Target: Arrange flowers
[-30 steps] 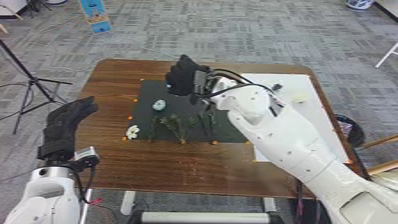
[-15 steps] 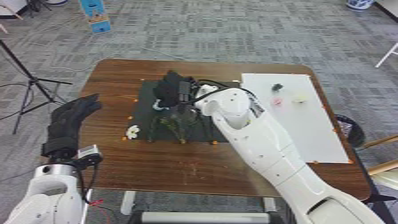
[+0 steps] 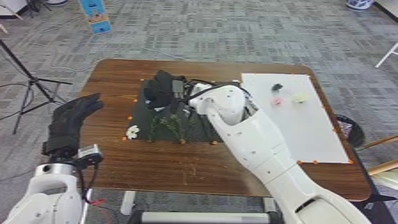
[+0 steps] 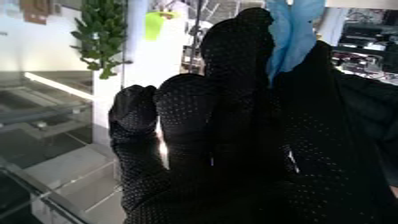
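While over the dark mat (image 3: 142,119), blue flower (image 4: 304,30) in the finger-thumb pinch of the right hand (image 3: 161,91).

A brown wooden desk (image 3: 213,172) with rounded corners stands on a grey patterned carpet (image 3: 204,40). Small orange markers (image 3: 215,143) dot the desk's surface. To the left of the desk is a black tripod stand (image 3: 33,79), its legs spread. Beyond the desk's far left corner is an upright blue panel (image 3: 95,15); well beyond its far right corner, a blue-and-white pot (image 3: 359,4). Just beside the desk's right edge sits a dark bin (image 3: 356,134), with light wooden furniture (image 3: 382,141) near it.
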